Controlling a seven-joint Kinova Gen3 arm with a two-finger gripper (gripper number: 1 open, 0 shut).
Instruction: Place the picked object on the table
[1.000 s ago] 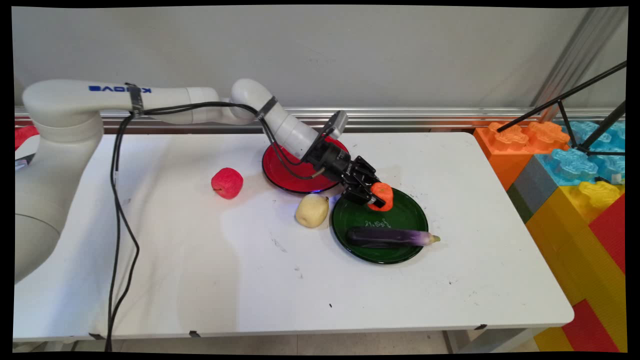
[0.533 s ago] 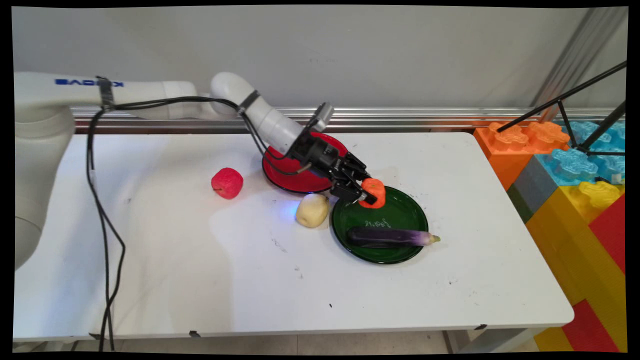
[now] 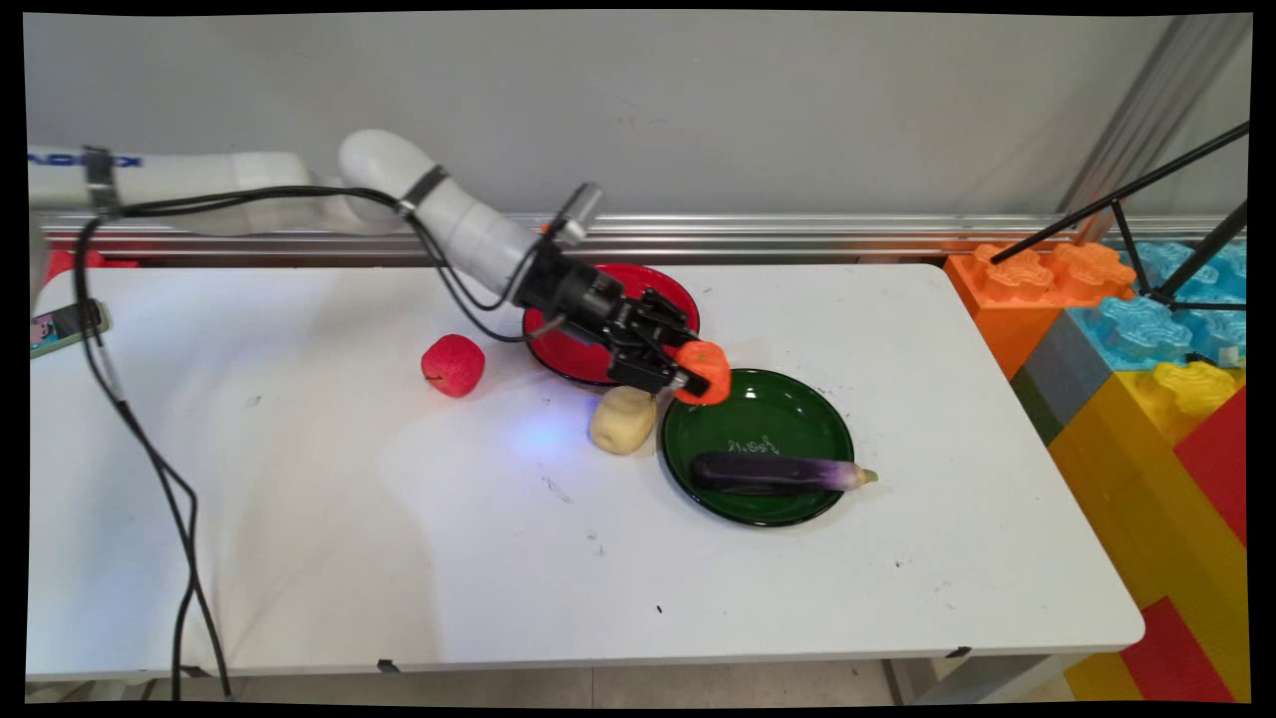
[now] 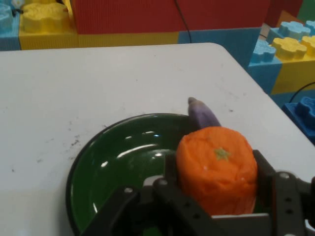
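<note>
My gripper (image 3: 696, 377) is shut on an orange toy fruit (image 3: 705, 371), held just above the back left rim of the green plate (image 3: 797, 419). In the hand view the orange fruit (image 4: 217, 167) fills the space between the fingers (image 4: 283, 196), with the green plate (image 4: 115, 167) below and beyond it. A purple eggplant (image 3: 778, 472) lies across the plate's near side; its tip (image 4: 202, 112) shows behind the fruit. A yellow pear (image 3: 622, 420) sits on the table left of the plate, right under the gripper. The red plate (image 3: 568, 351) lies behind, partly hidden by the hand.
A red apple (image 3: 454, 365) lies left of the red plate. Large coloured toy blocks (image 3: 1146, 349) stand off the table's right end, with a black tripod (image 3: 1146, 239) over them. Black cables (image 3: 150, 449) hang across the table's left side.
The arm has pulled back to the left, carrying the orange fruit from over the green plate's back part to its left rim. The other things have not moved.
</note>
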